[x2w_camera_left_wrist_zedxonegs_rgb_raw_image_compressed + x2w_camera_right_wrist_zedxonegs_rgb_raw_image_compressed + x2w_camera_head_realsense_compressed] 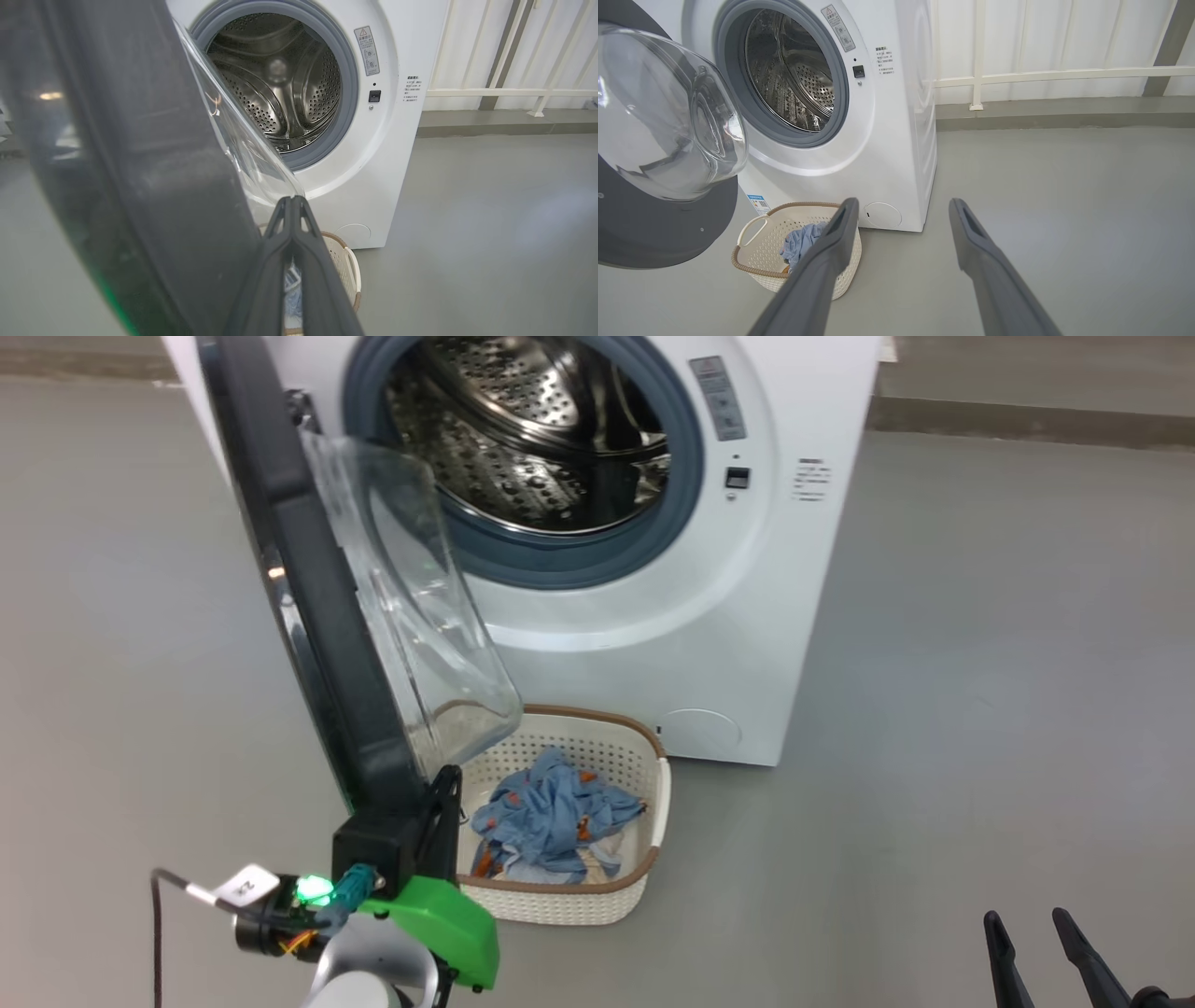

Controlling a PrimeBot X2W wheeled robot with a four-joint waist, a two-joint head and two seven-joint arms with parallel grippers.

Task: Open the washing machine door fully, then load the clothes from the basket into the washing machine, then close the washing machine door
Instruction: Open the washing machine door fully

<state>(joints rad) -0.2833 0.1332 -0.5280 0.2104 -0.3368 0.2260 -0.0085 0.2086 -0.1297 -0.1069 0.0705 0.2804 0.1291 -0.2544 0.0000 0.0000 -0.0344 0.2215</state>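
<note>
Nearest the head camera, at lower left, the green wrist housing (439, 919) carries the left gripper (451, 775), its two dark fingers clenched together on nothing and standing at the bottom edge of the washing machine door (308, 569), on its inner side; whether they press on it cannot be told. The left wrist view looks from close in: the left gripper (292, 201) comes to a single point just under the glass bowl, and the door's black rim (117, 163) looms as a dark, blurred band down the left half. The door stands open, edge-on to the head camera, its clear bowl bulging to the right. From the side, the right wrist view gives the bowl's full roundness (668, 116) and the dark inner face below it. Just right of the door's lower end, the basket (560, 901) sits on the grey floor (980, 663) in front of the washing machine (794, 616), with the clothes (551, 812) heaped inside it (light blue with orange specks, pale cloth beneath). The steel drum (541, 429) gapes bare inside its blue-grey ring. The right wrist view adds a side handle on the basket (761, 252), the clothes (801, 240), a small blue sticker (758, 204) on the washing machine (887, 154), and a white railing (1017, 74) behind. At far right, low over bare floor, the right gripper (1027, 915) is spread wide and empty, well apart from the basket; its own view shows the right gripper (903, 203) with both fingers splayed.
</note>
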